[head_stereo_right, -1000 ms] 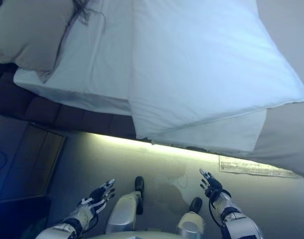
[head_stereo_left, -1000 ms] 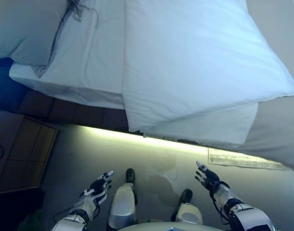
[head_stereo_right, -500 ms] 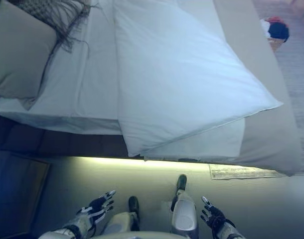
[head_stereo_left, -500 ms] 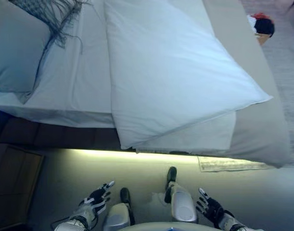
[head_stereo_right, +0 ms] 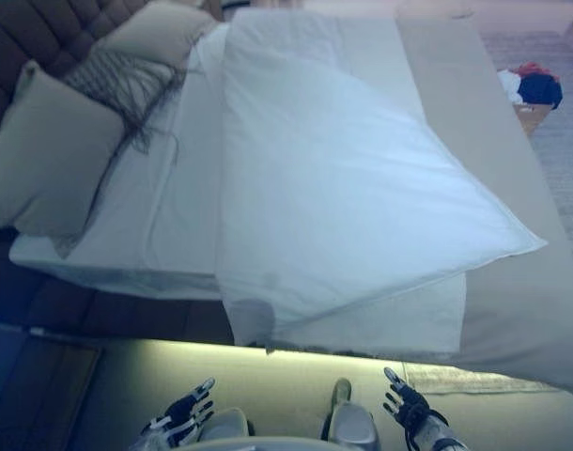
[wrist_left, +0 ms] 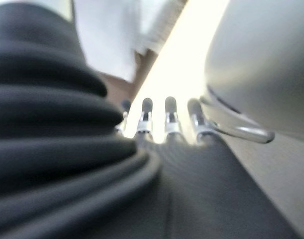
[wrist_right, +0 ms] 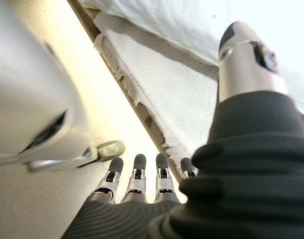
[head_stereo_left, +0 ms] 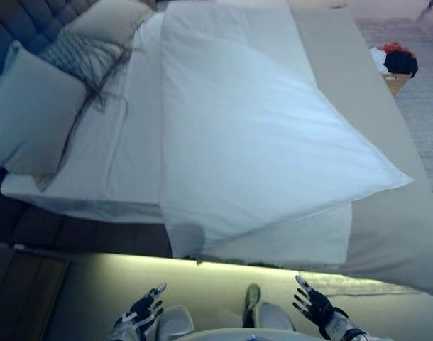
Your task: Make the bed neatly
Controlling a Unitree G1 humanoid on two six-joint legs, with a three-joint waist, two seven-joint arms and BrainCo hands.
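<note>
On the bed, the white duvet is folded askew along the near edge. Left robot hand and right robot hand are held spread, empty; its near corner should be gripped evenly.

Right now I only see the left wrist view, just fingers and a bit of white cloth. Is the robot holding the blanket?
Observer: No. In the head view the left hand hangs open above the floor, short of the bed.
Operator: What about the other hand?
Observer: The right hand is open too and holds nothing.
Operator: Is the blanket tidy?
Observer: Not yet. The white blanket lies folded back at a slant, with one corner pointing toward the robot's right.
</note>
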